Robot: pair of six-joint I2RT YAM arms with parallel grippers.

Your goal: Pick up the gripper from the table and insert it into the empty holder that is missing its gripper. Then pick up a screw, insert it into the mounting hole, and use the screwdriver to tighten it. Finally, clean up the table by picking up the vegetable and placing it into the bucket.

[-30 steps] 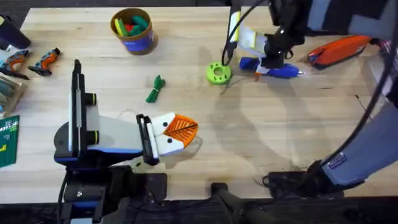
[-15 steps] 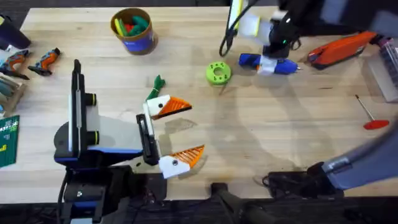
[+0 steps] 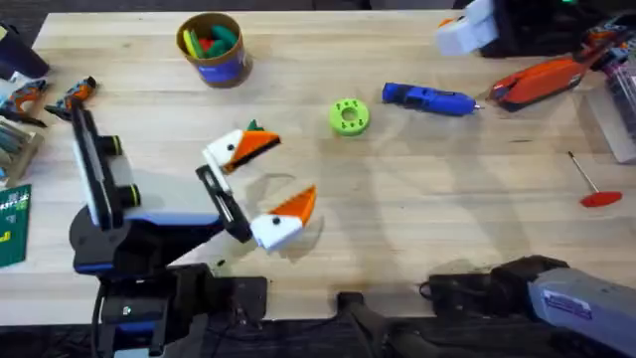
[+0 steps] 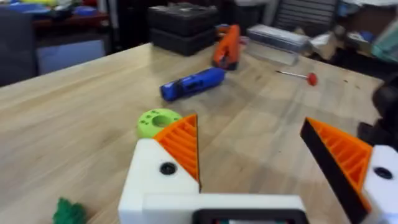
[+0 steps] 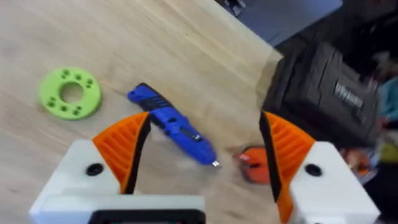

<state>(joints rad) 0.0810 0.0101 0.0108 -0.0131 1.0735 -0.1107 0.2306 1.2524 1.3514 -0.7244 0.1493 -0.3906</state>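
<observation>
Open right gripper (image 5: 202, 155) above blue screwdriver (image 5: 172, 131), green disc (image 5: 69, 93) beside

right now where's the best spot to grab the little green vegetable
Grip the vegetable across its slender stem, coming straight down from above: it lies flat on the table. The left tool is open but one finger overlaps it from overhead, so its pose is partly hidden.

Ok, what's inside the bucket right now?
The bucket holds toy pieces, red, green and yellow ones showing at the top. Whatever lies beneath them is covered.
</observation>
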